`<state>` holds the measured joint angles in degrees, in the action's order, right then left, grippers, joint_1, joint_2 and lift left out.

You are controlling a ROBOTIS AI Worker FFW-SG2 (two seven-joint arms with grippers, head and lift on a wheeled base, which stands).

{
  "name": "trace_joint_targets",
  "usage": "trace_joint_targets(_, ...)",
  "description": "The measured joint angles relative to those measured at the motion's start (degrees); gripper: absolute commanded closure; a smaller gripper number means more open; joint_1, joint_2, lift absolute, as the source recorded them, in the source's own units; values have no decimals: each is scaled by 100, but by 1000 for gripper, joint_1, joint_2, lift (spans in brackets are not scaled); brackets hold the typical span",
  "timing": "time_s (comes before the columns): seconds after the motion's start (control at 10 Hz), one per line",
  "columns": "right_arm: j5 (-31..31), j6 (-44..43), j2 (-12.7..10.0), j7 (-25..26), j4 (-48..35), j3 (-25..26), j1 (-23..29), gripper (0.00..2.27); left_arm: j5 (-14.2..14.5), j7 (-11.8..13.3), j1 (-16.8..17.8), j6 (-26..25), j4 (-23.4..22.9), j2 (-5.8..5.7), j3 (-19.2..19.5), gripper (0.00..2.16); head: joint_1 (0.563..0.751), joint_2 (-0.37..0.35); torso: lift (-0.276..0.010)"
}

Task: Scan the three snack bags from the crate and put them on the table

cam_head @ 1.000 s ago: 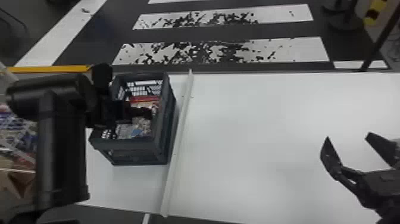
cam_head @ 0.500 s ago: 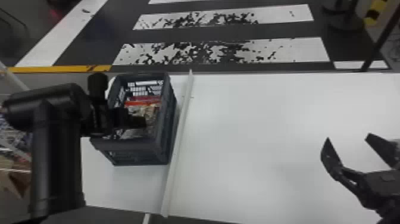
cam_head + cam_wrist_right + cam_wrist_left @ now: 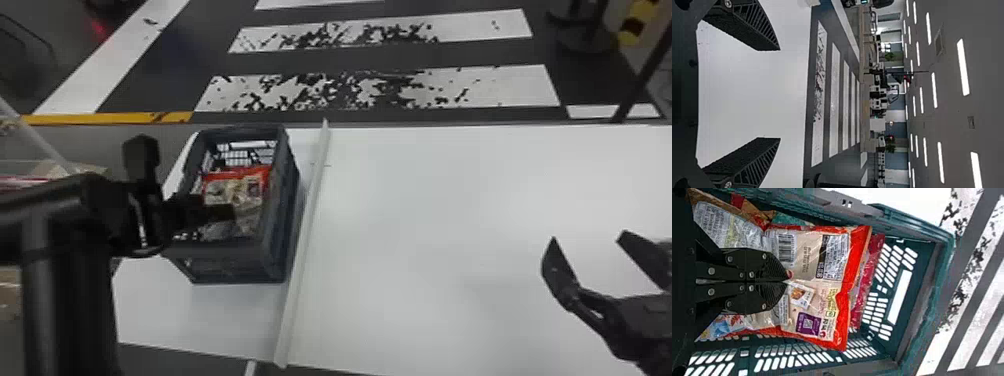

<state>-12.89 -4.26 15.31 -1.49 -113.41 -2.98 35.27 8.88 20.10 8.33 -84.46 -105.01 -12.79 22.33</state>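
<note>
Where bag creases, left end effector pinches

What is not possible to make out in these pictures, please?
- Left wrist view: whether the left gripper pinches the red-edged bag; its fingers cover the spot.
- Same view: the number of bags, hidden by overlap.
- Head view: part of the right gripper, cut off by the right edge.

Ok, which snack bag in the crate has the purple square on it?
The top bag, with the bright red edge, right at the left gripper's tips. The others peek out around it and show no purple square.
</note>
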Motion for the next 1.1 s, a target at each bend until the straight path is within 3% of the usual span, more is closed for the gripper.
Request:
trace_joint_targets(0.3, -97, 0, 13, -14, -97, 35, 115, 49, 189, -366, -629, 29, -1135, 69, 111, 2125, 695, 214, -94)
trace_joint_targets(0.5, -154, 0, 24, -25, -102, 75, 161, 49, 216, -529, -887, 162, -1512, 99, 134, 2125, 695, 218, -94)
trace_joint_targets(0.8, -179, 0, 25, -55, -102, 148, 234, 49, 255, -677, -1037, 884, -1549, 174, 173, 2125, 695, 219, -94)
trace_joint_targets(1.1, -239, 4, 25, -106, -102, 215, 266, 49, 246, -693, -1054, 1545, -1297, 215, 168, 2125, 695, 218, -94)
